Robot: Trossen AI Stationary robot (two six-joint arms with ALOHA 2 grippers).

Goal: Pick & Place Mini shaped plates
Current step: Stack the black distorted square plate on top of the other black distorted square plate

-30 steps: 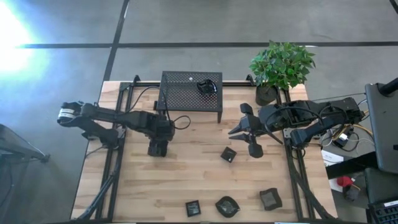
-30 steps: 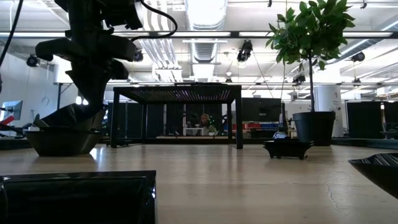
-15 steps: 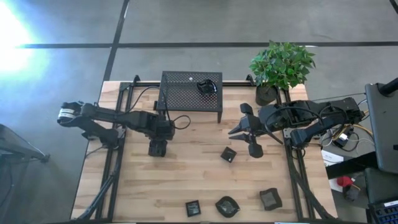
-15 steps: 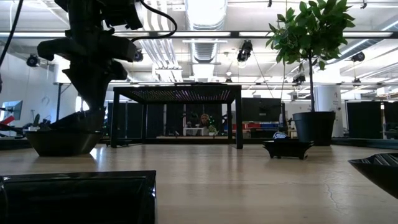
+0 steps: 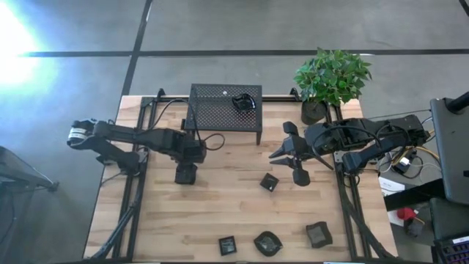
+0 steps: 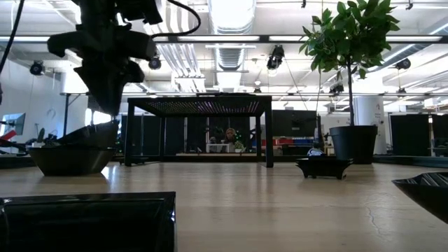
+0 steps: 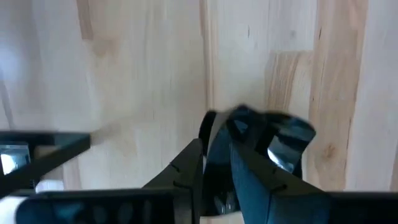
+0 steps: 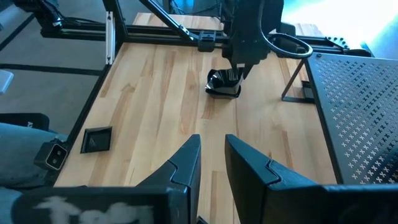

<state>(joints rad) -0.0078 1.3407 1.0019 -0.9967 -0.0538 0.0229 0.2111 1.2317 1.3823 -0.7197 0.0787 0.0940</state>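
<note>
Right now my left gripper (image 5: 185,176) sits directly over a small black dish (image 7: 261,140) on the table's (image 5: 220,213) left half, and I judge its fingers are parted above the dish's rim rather than clamped. The dish lies straight under the fingertips, so my next move is vertical. My right gripper (image 5: 282,154) waits beside another dish (image 5: 269,182), fingers slightly apart and empty.

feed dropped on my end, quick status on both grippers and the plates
Left gripper open just above a mini plate on the table. Right gripper hovering mid-table, empty. One plate already on mesh stand. Nothing blocking.
</note>
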